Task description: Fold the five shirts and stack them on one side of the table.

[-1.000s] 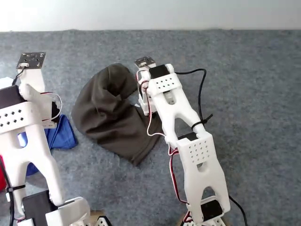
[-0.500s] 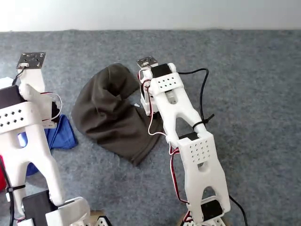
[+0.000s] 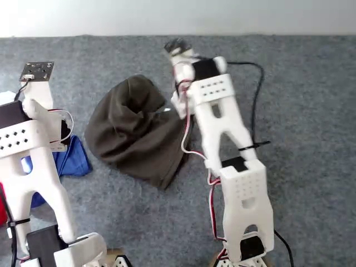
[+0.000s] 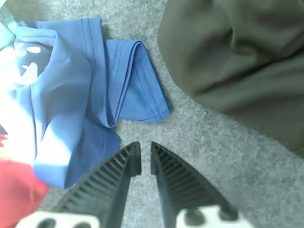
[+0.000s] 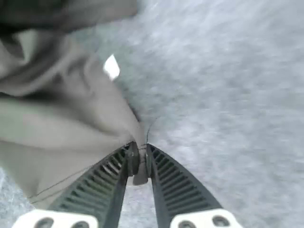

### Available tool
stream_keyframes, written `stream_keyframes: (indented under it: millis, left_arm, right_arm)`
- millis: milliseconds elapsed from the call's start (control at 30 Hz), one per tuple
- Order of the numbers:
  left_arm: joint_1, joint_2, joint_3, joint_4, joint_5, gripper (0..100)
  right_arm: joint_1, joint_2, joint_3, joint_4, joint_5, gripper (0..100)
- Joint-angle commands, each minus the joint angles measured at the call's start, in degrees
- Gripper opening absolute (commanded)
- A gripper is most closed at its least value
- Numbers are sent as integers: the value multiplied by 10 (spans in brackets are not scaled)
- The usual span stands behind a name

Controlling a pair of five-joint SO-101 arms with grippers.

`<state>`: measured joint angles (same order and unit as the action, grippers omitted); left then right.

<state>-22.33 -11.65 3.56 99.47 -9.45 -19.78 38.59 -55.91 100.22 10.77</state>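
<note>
Nearest the arm bases, a patch of red fabric (image 4: 14, 194) lies touching the crumpled blue cotton shirt (image 4: 71, 85), whose folded hem spreads onto the grey carpet-covered bench (image 3: 300, 111). The left end effector (image 4: 141, 159) hovers just beside that hem, its jaws drawn almost together with nothing between them. Farther out, mid-bench, the dark olive-brown soft cloth shirt (image 3: 130, 133) sits in a loose, rumpled heap, not yet folded. At its far right edge the right end effector (image 5: 137, 164) is clamped on a thin fold of the cloth, near a small white label (image 5: 111, 66). The shirt looks light and limp, and not slippery. It will likely drape and bunch rather than hold a shape. A pinch at a hem or corner, as here, should therefore drag it flat, while a mid-body grip would probably only gather folds.
</note>
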Motion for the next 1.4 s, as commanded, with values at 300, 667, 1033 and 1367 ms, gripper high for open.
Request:
stream_keyframes:
  millis: [300,667,1033,1367]
  left_arm:
    - [43,-81,-96,10,3,58]
    - [173,-142,-157,9,1,59]
    - [224,-103,-73,-126,4,62]
    - [293,199,-149,-153,4,165]
  right_arm:
    - [45,-346,-23,26,107,9]
    - [45,-582,12,27,232,9]
    - [99,-748,480,25,238,9]
    - [231,-829,689,24,237,9]
